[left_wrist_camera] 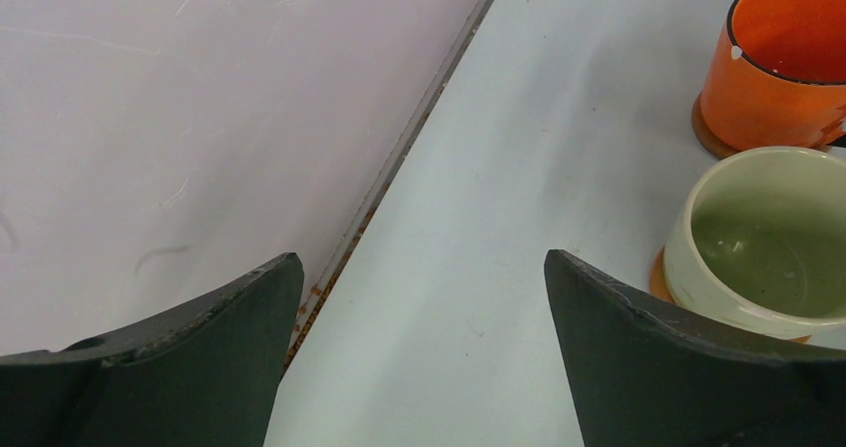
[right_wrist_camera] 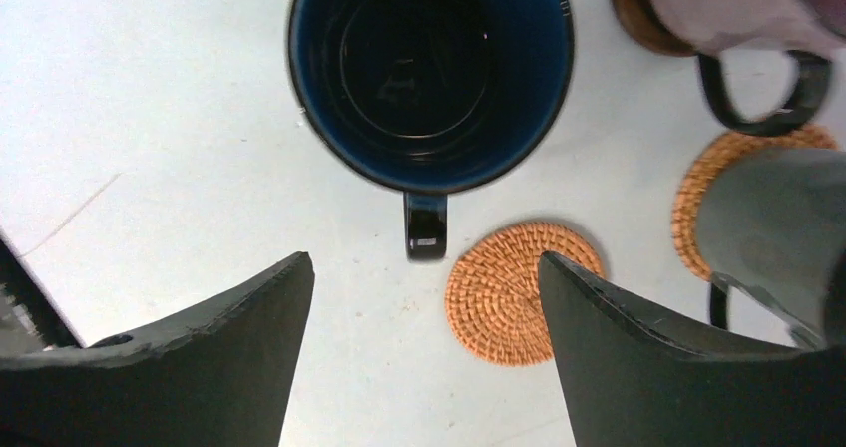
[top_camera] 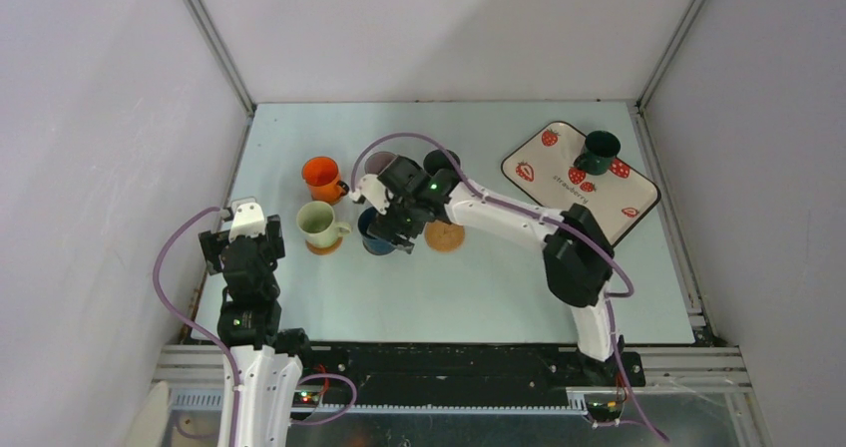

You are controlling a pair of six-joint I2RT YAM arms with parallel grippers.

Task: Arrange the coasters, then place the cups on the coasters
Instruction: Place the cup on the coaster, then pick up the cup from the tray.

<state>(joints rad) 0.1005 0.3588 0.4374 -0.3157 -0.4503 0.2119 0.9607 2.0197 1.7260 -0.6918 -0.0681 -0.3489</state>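
Observation:
My right gripper [top_camera: 395, 230] [right_wrist_camera: 424, 267] hangs open just above the navy blue cup [right_wrist_camera: 431, 73] [top_camera: 375, 235], whose handle points toward the gap; nothing is between the fingers. No coaster shows under that cup. A bare tan coaster [right_wrist_camera: 509, 292] [top_camera: 444, 235] lies beside it. The pale mauve cup [right_wrist_camera: 728, 8] stands on a dark brown coaster [right_wrist_camera: 629, 8]. A dark green cup [right_wrist_camera: 773, 232] [top_camera: 439, 160] sits on a tan coaster [right_wrist_camera: 698, 183]. The orange cup [left_wrist_camera: 778, 68] [top_camera: 321, 176] and the pale green cup [left_wrist_camera: 768, 237] [top_camera: 317, 224] each stand on coasters. My left gripper [top_camera: 244, 218] [left_wrist_camera: 424, 262] is open and empty, left of them.
A white strawberry-print tray [top_camera: 544, 173] lies at the back right with another dark green cup [top_camera: 600, 151] on it. The enclosure wall and its metal rail [left_wrist_camera: 399, 158] run close along the left gripper's left side.

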